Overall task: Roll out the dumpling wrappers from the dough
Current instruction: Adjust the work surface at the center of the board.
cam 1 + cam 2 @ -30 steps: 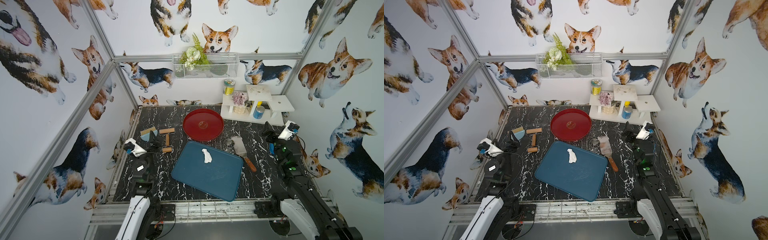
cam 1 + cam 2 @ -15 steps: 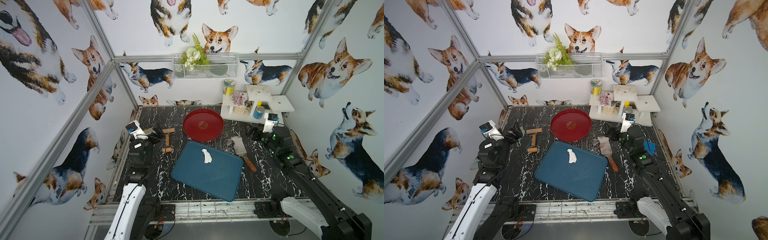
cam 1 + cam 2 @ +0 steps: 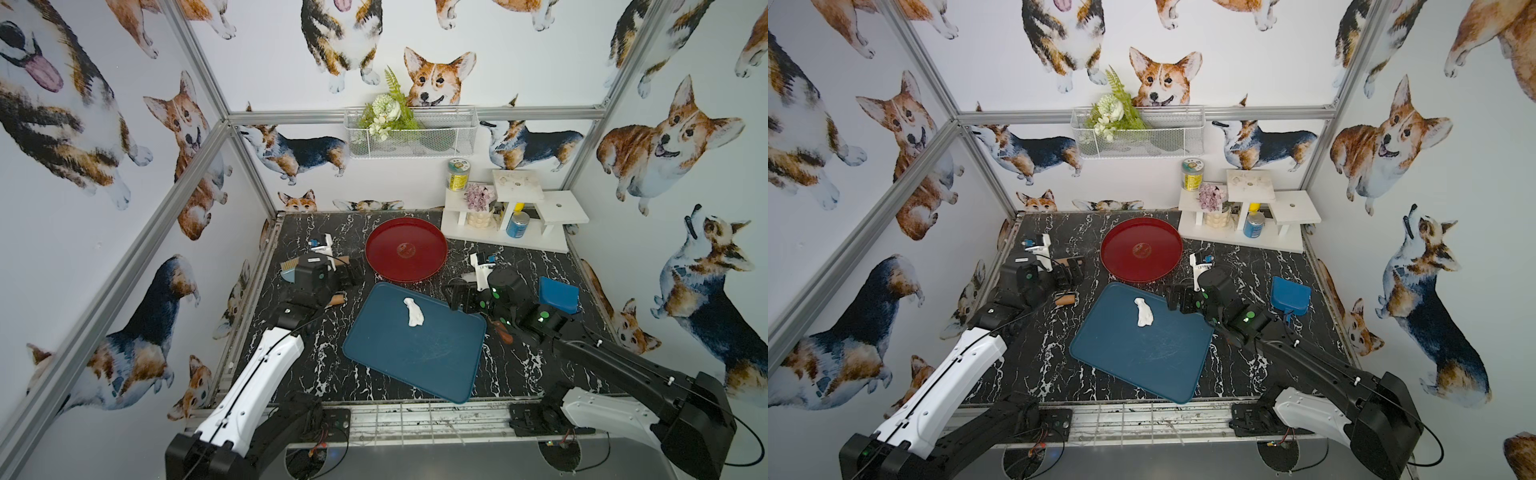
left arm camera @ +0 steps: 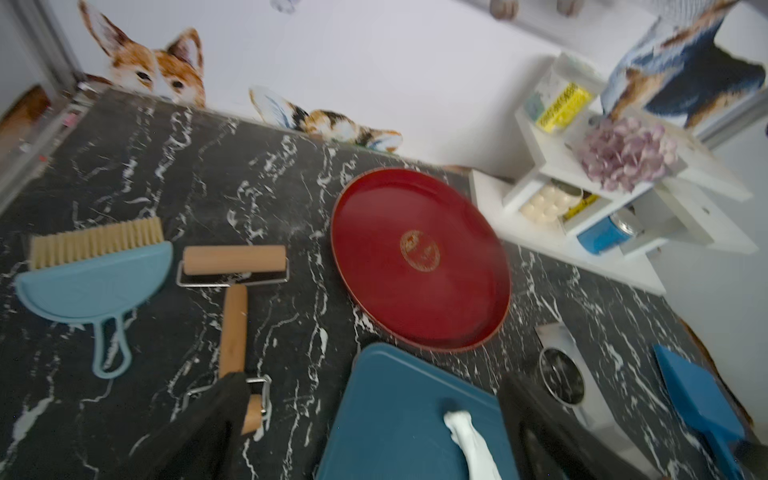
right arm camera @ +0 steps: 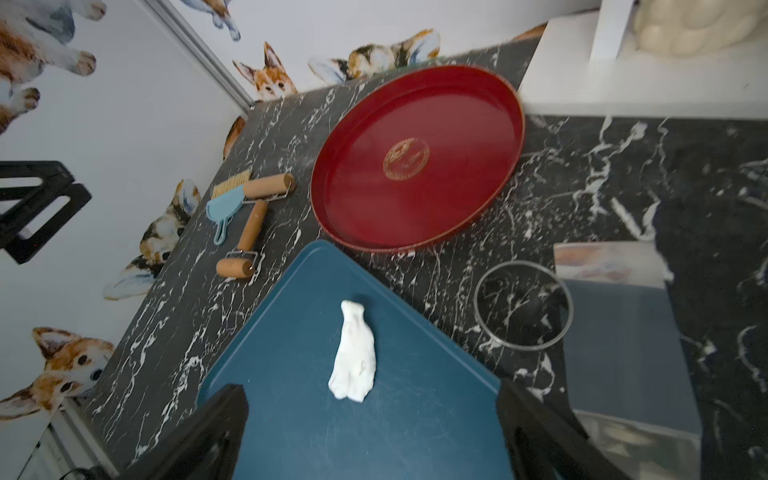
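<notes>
In both top views the dough (image 3: 414,312) is seen as an unrolled lump on the blue tray (image 3: 415,361); the red plate (image 3: 390,262) is bare, and no dumpling wrappers are found. In the left wrist view the left gripper (image 4: 372,386) is spread wide and empty, and the roller (image 4: 233,291) lies ungrasped. In the right wrist view the right gripper (image 5: 372,395) is likewise held wide and empty, near the dough. The task is judged barely begun: all rolling is left.

Bright, even, soft-shadowed light; sharp top views, motion-blurred left wrist view.
</notes>
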`<control>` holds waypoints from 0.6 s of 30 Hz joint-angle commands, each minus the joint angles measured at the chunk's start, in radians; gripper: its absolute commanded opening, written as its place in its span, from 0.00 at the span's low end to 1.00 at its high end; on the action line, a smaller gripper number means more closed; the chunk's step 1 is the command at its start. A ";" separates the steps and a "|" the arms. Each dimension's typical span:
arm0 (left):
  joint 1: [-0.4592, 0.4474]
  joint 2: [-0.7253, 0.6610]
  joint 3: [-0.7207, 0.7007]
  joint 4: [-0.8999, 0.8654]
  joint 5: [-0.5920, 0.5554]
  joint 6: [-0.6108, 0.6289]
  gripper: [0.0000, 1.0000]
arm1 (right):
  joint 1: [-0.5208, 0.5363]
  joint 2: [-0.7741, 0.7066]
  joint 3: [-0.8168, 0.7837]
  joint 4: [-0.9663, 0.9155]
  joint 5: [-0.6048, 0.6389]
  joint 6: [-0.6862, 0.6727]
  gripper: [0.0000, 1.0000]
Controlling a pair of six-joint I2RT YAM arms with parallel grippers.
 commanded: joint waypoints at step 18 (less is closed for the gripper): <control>-0.029 0.340 -0.018 -0.027 0.018 0.022 1.00 | 0.087 -0.170 -0.205 -0.254 0.101 0.269 0.98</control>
